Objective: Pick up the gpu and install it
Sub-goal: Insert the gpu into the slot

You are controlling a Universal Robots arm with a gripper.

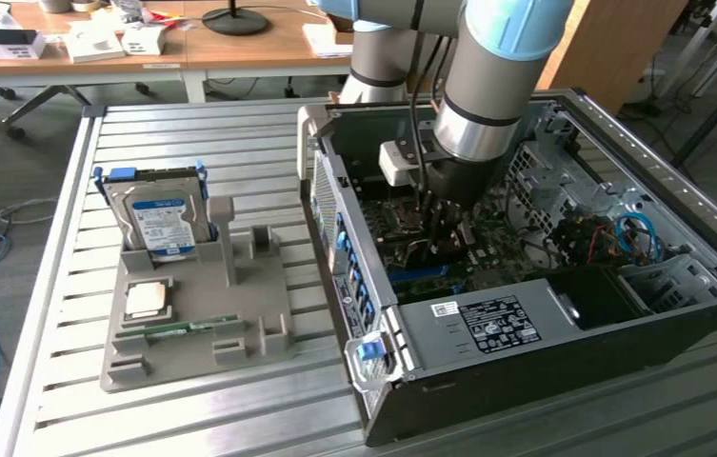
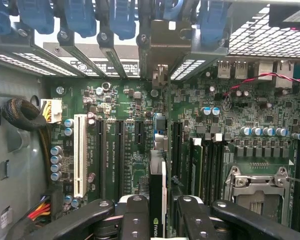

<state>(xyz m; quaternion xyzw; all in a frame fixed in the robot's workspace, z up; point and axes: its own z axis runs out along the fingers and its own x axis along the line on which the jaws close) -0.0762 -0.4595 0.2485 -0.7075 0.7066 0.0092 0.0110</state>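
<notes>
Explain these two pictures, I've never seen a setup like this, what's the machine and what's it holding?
The grey and blue tube is a robot arm, reaching into an open computer case on a slatted metal table; a camera off the arm took that picture. The other comes from a camera on its wrist, looking at the motherboard. Its hand is closed on the gpu, a thin black card seen edge-on. Beside the case, a grey holder carries a hard drive and a RAM stick.
</notes>
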